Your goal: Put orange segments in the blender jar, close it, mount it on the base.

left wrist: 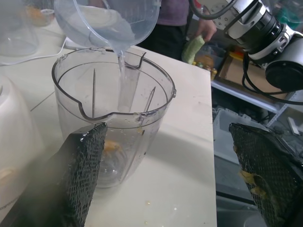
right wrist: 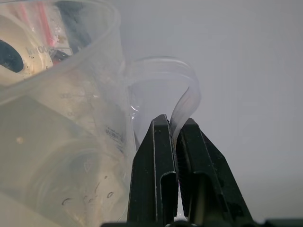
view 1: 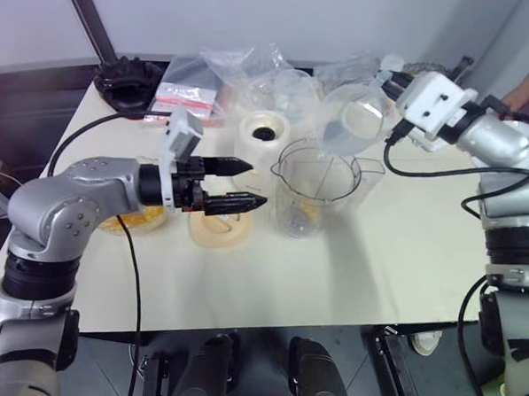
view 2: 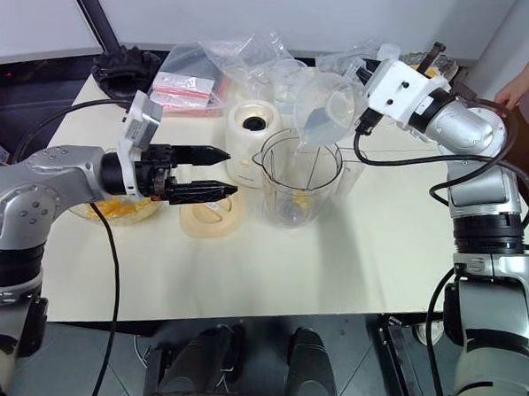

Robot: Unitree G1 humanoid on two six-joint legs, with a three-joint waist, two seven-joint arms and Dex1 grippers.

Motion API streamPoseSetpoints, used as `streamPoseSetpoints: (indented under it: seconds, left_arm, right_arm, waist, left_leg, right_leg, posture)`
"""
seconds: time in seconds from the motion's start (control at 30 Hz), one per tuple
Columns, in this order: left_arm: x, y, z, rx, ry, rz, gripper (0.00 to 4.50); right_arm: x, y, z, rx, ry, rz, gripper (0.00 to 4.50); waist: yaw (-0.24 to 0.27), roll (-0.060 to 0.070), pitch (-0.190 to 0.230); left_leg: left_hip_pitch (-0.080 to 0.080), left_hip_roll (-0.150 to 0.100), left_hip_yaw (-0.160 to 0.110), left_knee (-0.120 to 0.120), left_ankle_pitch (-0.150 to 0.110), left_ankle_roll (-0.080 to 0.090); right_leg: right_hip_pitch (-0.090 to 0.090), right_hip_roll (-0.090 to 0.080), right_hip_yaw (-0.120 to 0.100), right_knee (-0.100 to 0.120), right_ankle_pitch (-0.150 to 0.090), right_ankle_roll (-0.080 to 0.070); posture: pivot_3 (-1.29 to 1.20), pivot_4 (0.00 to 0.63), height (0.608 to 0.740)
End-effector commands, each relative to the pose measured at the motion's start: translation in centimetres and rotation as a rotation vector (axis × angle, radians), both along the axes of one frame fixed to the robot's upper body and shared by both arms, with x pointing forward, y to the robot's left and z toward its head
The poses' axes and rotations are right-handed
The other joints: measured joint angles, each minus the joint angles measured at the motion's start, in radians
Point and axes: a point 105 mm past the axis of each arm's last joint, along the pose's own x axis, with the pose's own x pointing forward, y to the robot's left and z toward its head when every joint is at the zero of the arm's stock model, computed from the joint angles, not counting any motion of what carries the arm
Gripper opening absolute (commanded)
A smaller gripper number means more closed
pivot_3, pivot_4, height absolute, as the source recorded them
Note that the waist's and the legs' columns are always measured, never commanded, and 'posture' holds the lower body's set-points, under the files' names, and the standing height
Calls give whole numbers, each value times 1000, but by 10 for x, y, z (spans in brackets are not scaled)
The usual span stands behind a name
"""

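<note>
Right gripper (right wrist: pixel 173 125) clamping handle of clear cup (view 1: pixel 353 123), tilting it, pouring water into blender jar (view 1: pixel 314 192) at table centre; orange segments (left wrist: pixel 110 145) inside. Left gripper (view 1: pixel 247 185) waiting wide at jar's 9 o'clock. Base (view 1: pixel 264 138) at 11 o'clock. Next I'm righting cup, fetching lid (view 1: pixel 218 228).

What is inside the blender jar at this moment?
The blender jar holds a few orange segments near its bottom, and water is streaming in from the tilted clear cup. The blade at the bottom cannot be made out.

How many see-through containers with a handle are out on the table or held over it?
2: the blender jar stands mid-table beside the base; the smaller cup is tilted over it, its handle pinched by the right gripper. The plastic bags behind might hide more.
</note>
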Motion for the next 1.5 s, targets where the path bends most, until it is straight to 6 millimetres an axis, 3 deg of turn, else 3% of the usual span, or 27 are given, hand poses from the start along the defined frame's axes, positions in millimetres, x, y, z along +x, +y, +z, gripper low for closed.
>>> streamPoseSetpoints:
  seconds: [0.03,0.2,0.53,0.67,0.8,0.9,1.03,1.13,1.3,1.5]
  left_arm:
    - [-1,0,9,-13,-46,0,4329]
    - [0,0,10,-14,-48,-1,4329]
    - [0,-1,10,-17,-51,-2,4329]
    - [-2,-3,12,-37,-46,-8,4329]
    - [-3,-5,11,-40,-42,-14,4329]
    - [-4,-6,10,-39,-43,-17,4329]
    - [-4,-7,10,-40,-42,-20,4329]
    - [-7,-9,9,-46,-33,-29,4329]
    - [-8,-10,5,-31,-37,-39,4329]
    - [-10,-11,4,-23,-40,-42,4329]
  right_arm:
    - [-7,1,23,-23,-99,3,47]
    - [-7,1,22,-31,-104,1,47]
    - [-2,-20,29,266,-18,-34,47]
    - [0,-53,35,597,44,-123,47]
    - [0,-93,27,796,28,-296,47]
    - [-5,-124,13,921,3,-433,47]
    - [-11,-146,-13,971,-5,-555,47]
    - [-15,-169,-66,1002,68,-712,47]
    - [-17,-183,-124,1149,151,-778,47]
    - [-20,-188,-160,1179,150,-823,47]
  waist:
    - [0,0,0]
    - [0,0,0]
    - [1,0,0]
    - [4,0,0]
    - [5,0,0]
    - [5,0,0]
    - [2,0,0]
    - [-1,0,-1]
    - [-5,0,-1]
    - [-5,1,-1]
  left_leg:
    - [0,0,0,0,0,0]
    - [0,0,0,0,0,0]
    - [0,0,0,0,0,0]
    - [0,0,0,0,0,0]
    - [0,0,-1,0,0,0]
    - [0,0,0,0,0,0]
    - [0,0,0,0,0,0]
    - [1,0,1,0,0,0]
    - [3,0,3,0,1,1]
    - [5,0,6,0,1,1]
  right_leg:
    - [0,0,0,0,0,0]
    - [0,0,0,0,0,0]
    - [0,0,0,0,0,0]
    - [0,0,0,0,0,0]
    - [0,0,0,1,0,0]
    - [0,0,0,1,0,0]
    - [0,0,1,1,0,0]
    - [0,0,2,2,0,0]
    - [1,1,4,2,1,0]
    - [1,2,8,3,1,0]
  posture:
    - [0,150,740]
    - [0,150,740]
    - [0,150,740]
    - [0,150,740]
    - [0,150,740]
    - [0,150,740]
    - [0,150,740]
    - [0,150,740]
    - [0,150,740]
    - [0,150,740]
